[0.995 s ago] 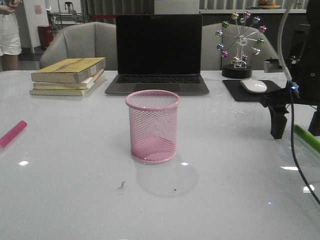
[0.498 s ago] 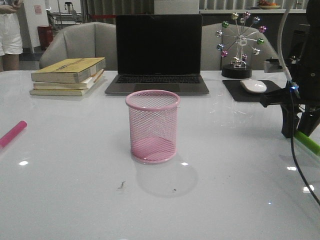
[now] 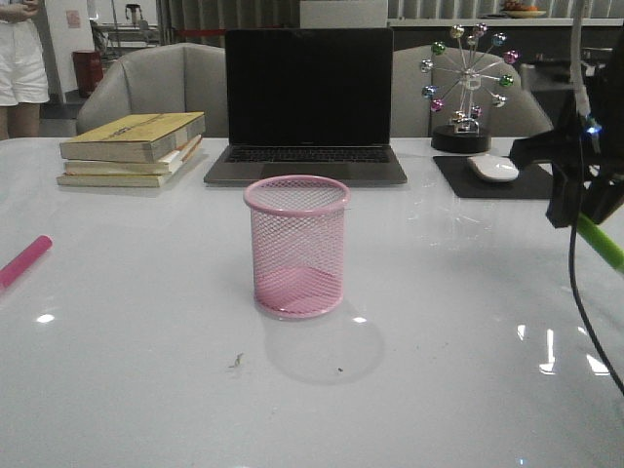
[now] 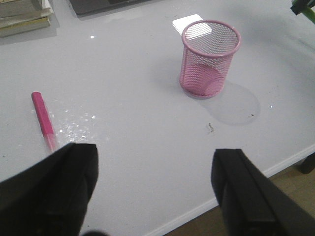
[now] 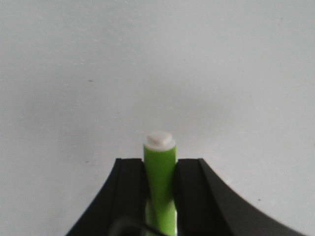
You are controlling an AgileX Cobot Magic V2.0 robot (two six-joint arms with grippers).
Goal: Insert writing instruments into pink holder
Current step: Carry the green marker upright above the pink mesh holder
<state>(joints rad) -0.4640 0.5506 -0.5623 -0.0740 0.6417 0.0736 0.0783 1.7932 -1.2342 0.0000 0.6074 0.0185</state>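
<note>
The pink holder [image 3: 297,246] [image 4: 210,57], a round wire-mesh cup, stands upright and empty at the table's middle. My right gripper [image 3: 577,210] [image 5: 160,164] is shut on the lime green marker [image 3: 602,244] [image 5: 160,174] and holds it above the table at the far right; its white tip sticks out past the fingers. The magenta-pink marker [image 3: 23,260] [image 4: 43,119] lies flat near the table's left edge. My left gripper [image 4: 155,169] is open and empty above the table's near edge, between that marker and the cup.
A laptop [image 3: 308,102] sits behind the cup. A stack of books [image 3: 135,148] lies at the back left. A white mouse [image 3: 493,167] on a black pad and a ball-wheel ornament [image 3: 468,83] stand at the back right.
My right gripper closed on the green marker and lifted it off the table. The pink marker and the cup have not moved.
</note>
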